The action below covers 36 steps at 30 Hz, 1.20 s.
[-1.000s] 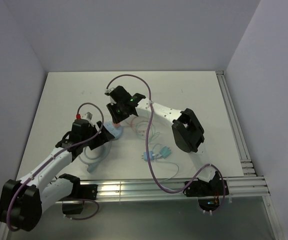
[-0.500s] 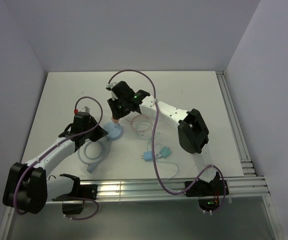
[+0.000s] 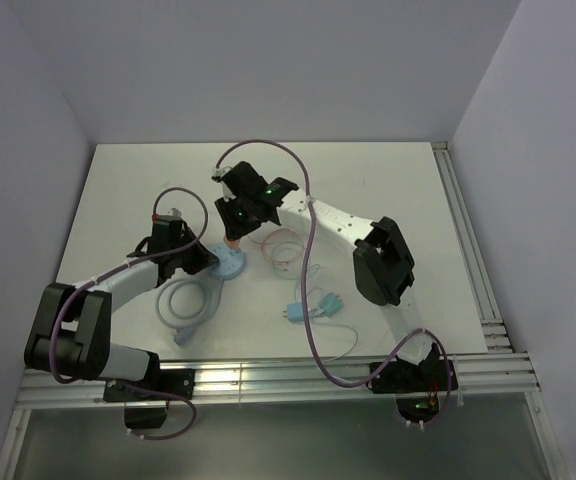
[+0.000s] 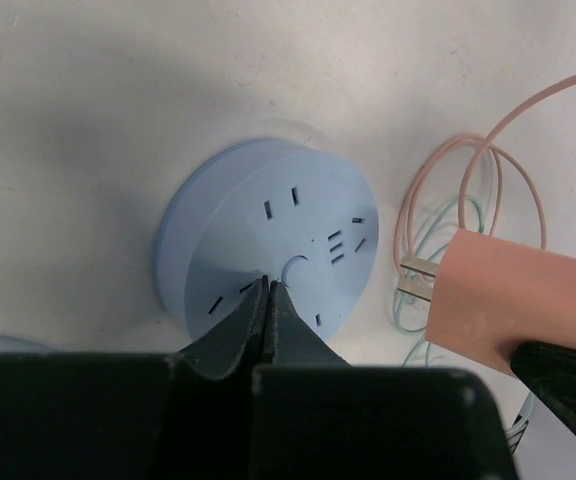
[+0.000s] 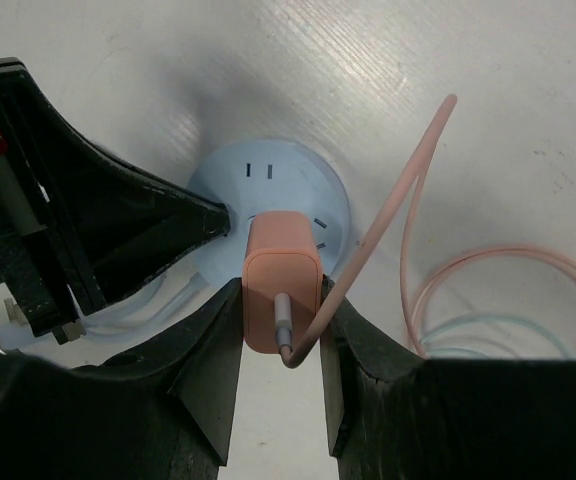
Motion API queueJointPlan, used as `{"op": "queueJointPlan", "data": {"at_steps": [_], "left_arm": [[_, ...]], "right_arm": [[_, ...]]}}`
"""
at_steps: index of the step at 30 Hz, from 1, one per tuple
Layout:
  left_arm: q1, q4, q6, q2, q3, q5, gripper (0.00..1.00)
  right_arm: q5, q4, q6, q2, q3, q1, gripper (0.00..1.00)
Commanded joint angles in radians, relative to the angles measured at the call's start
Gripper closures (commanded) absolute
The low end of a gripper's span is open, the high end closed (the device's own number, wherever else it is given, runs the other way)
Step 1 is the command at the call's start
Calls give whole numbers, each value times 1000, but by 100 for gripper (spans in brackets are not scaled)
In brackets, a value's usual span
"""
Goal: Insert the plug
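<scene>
Right pincer [image 5: 281,292] grips plug [image 5: 280,262] — just beside socket [image 5: 278,172]

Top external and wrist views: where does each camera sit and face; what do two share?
Top external: above and behind, looking down on table; both arms show.
Left wrist: on left arm, aimed down at blue socket; shut left tool shows.
Right wrist: on right arm, aimed down; right tool grips pink plug.
Wrist views share socket, plug.

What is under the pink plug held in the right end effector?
The round blue socket lies beneath the pink plug, with the shut left end effector over its top face. The plug covers the slots below it; the left wrist view shows its prongs not yet inserted.
</scene>
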Motion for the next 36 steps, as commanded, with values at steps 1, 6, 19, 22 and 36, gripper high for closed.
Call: {"op": "queueJointPlan", "data": {"at_steps": [1, 6, 19, 22, 36], "left_arm": [[10, 47, 2, 24, 32, 18, 100], [10, 44, 2, 59, 36, 26, 100], [10, 27, 12, 42, 32, 20, 100], [10, 32, 14, 45, 27, 23, 100], [10, 33, 14, 42, 23, 27, 100]], "right_arm": [[-8, -29, -16, 21, 62, -5, 100], [-5, -58, -9, 47, 86, -6, 100], [3, -72, -5, 94, 119, 6, 100], [0, -62, -2, 97, 111, 10, 100], [8, -61, 11, 126, 134, 26, 100]]}}
